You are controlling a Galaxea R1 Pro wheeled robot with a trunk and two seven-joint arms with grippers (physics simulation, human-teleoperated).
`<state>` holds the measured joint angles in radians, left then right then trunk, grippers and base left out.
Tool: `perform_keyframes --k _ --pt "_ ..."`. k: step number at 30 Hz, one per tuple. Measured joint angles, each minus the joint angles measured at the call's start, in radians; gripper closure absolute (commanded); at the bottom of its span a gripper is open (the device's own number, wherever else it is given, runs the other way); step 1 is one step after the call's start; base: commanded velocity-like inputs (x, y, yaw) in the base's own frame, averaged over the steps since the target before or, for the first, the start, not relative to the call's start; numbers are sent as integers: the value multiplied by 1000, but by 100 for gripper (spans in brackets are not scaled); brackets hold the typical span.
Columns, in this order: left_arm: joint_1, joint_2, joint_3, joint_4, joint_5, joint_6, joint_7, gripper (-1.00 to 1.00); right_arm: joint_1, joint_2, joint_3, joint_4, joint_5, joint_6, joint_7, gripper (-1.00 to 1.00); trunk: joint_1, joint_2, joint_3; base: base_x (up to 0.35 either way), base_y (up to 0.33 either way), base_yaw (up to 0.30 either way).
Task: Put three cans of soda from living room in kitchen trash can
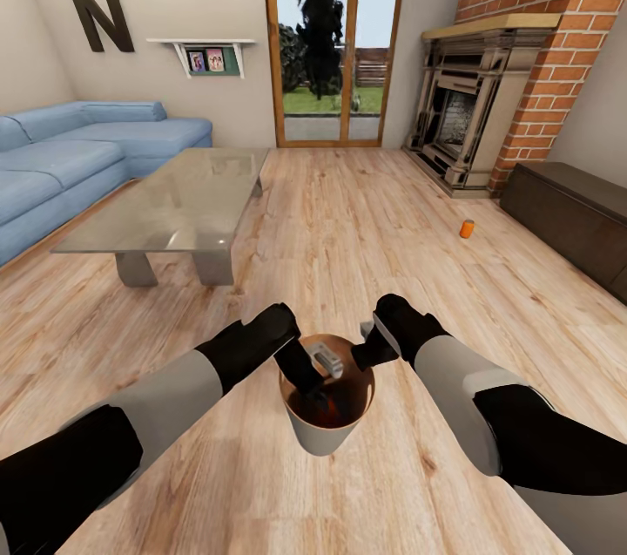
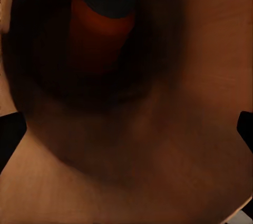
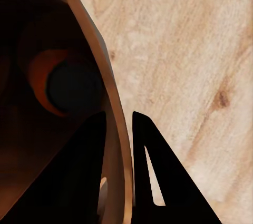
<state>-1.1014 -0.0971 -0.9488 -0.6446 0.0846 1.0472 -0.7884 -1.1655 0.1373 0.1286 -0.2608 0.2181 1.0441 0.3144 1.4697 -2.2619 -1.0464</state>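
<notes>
Trash can rim is pinched by right gripper; left gripper is inside it, jaws spread. Orange can lies inside; bin should be kept level.

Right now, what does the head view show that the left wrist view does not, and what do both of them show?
Head view alone: the glass-topped coffee table, the blue sofa, the brick fireplace, and a small orange soda can standing on the wood floor near the long dark cabinet.

Both: an orange can lying deep inside the bin, and the round grey bin's brown inside wall. The right gripper clamps its rim.
</notes>
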Motion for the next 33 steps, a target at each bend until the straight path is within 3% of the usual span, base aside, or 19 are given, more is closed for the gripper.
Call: perform_keyframes --k 4,8,12,14,15,17,18,19,20,21,23,24,27,28,29,32,33 --pt "0 4 4 -16 3 0 -1 -100 0 -1 0 0 -3 0 0 100 0 0 0 0 0 0" --pt "2 71 9 -97 10 -30 -7 -100 0 -2 0 0 0 0 -1 100 0 0 0 0 0 0" --pt "52 192 13 -283 15 -36 -36 -100 0 -2 0 0 -3 0 0 100 0 0 0 0 0 0" --pt "99 290 26 -439 18 -36 -75 -100 0 -2 0 0 -5 0 -1 100 0 0 0 0 0 0" --pt "108 314 37 -474 21 -36 -85 -100 0 -2 -1 0 -4 0 -1 100 0 0 0 0 0 0" --pt "142 394 122 -586 31 -37 -128 -100 0 -3 0 0 -3 0 0 100 0 0 0 0 0 0" --pt "153 413 153 -613 34 -36 -142 -100 0 -3 0 0 -1 0 0 100 0 0 0 0 0 0" --pt "177 442 217 -662 36 -37 -172 -100 0 -4 0 0 0 0 -1 100 0 0 0 0 0 0" --pt "191 456 253 -686 38 -36 -191 -100 0 -4 0 0 0 0 0 100 0 0 0 0 0 0" --pt "220 476 324 -724 39 -37 -234 -100 0 -3 1 0 1 0 0 100 0 0 0 0 0 0" --pt "251 492 403 -750 38 -42 -285 -100 0 -3 0 0 -2 0 0 100 0 0 0 0 0 0" --pt "292 505 513 -769 33 -72 -342 -100 0 -3 0 0 -3 0 -1 100 0 0 0 0 0 0" --pt "350 514 676 -755 26 -147 -385 -100 0 -4 0 1 -5 0 -1 100 0 0 0 0 0 0" --pt "364 515 712 -732 24 -166 -387 -100 0 -5 0 1 -4 0 -1 100 0 0 0 0 0 0" --pt "369 516 726 -715 24 -175 -382 -100 0 -6 0 1 -3 0 -1 100 0 0 0 0 0 0" --pt "380 513 757 -626 6 -224 -288 -100 1 -11 -1 1 -1 0 -2 100 0 0 0 0 0 0" --pt "384 510 769 -549 -11 -265 -140 -100 1 -16 -3 0 -6 0 -1 100 0 0 0 0 0 0"
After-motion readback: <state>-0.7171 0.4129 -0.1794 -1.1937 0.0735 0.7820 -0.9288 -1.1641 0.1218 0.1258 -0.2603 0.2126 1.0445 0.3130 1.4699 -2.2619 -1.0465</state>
